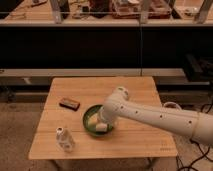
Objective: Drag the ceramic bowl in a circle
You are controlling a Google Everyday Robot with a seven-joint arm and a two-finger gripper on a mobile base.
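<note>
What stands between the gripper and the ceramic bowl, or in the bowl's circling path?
Nothing visible: the gripper is down in the ceramic bowl. The dark block and white bottle sit apart from it; a wide circle might reach them.

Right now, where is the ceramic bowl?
In the camera view, the ceramic bowl sits near the middle of the table, picture-right of the white bottle and dark block, with the gripper down inside it.
</note>
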